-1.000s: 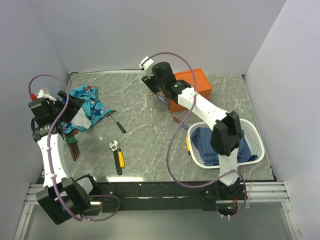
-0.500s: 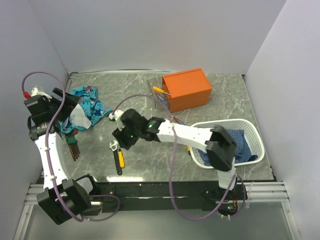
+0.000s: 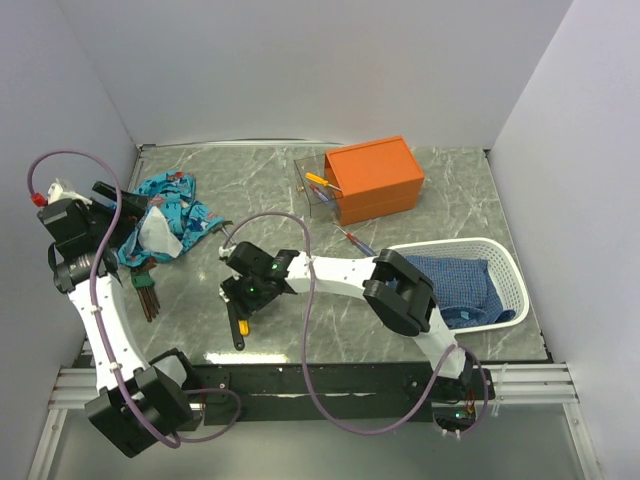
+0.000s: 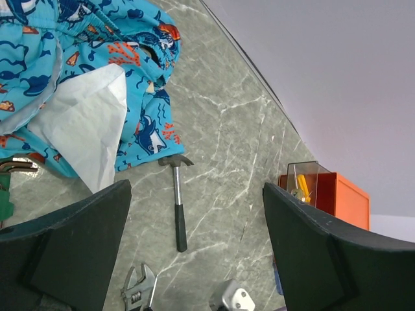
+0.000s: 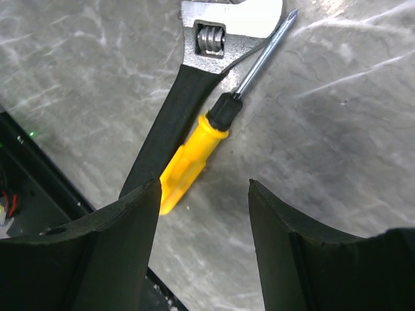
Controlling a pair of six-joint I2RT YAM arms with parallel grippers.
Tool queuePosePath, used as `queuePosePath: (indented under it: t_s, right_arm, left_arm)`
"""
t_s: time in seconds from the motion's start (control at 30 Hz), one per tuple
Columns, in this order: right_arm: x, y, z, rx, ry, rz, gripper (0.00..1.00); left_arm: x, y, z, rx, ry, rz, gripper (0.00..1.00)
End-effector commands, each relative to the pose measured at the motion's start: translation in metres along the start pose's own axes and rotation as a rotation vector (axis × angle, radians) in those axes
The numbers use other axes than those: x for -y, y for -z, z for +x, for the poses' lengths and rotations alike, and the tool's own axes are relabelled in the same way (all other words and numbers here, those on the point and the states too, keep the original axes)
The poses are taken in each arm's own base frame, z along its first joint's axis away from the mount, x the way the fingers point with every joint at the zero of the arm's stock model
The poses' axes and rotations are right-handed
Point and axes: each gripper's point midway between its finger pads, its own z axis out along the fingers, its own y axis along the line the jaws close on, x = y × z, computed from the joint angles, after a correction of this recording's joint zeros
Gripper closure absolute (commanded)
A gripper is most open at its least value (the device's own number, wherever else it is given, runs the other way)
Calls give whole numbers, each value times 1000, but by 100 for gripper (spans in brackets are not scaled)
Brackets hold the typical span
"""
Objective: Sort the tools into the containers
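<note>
1. The top view looks down from high behind the near edge, over the whole table (image 3: 260, 190).
2. The left wrist view looks from the left side toward the right and far. It shares the hammer (image 4: 178, 207) and orange box (image 4: 347, 201) with the top view.
3. The right wrist view looks straight down, very near, on the wrench (image 5: 185, 97), also seen in the top view.

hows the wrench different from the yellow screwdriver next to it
The wrench has a broad flat black handle; the screwdriver has a yellow one. The wrench ends in a wide silver head with a thumbwheel; the screwdriver ends in a thin round shaft with a pointed tip. Both lie flat on the table, touching side by side, pointing the same way.
</note>
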Motion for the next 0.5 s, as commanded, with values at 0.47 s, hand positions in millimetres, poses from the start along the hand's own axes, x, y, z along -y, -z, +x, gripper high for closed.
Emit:
queuePosePath:
  t_s: [0.47]
  right_arm:
    - [26,-22,16,-9,-42,138,54]
  left_arm:
    - [12,8,-14,36,40,31,12]
